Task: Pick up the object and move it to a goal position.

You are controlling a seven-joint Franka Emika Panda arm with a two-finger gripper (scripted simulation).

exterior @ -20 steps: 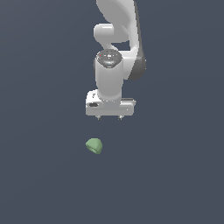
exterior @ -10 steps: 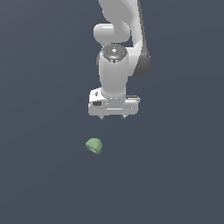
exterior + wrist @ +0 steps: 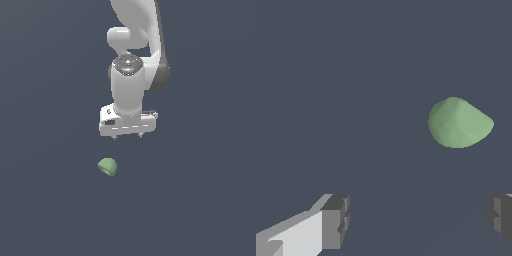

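The object (image 3: 107, 167) is a small pale green rounded lump lying on the dark grey floor. In the exterior view it sits below the white gripper (image 3: 127, 136) and slightly toward the exterior view's left of it. The gripper points down, apart from the object, touching nothing. In the wrist view the object (image 3: 458, 123) shows ahead of the gripper (image 3: 418, 217), and the two dark fingertips (image 3: 336, 220) stand wide apart with nothing between them, so the gripper is open.
The white arm (image 3: 135, 45) rises above the gripper toward the top of the exterior view. A flat, uniform dark grey floor (image 3: 50, 210) surrounds the object on all sides.
The gripper has come down and toward the object, and has turned a little about its vertical axis. The object has stayed where it was.
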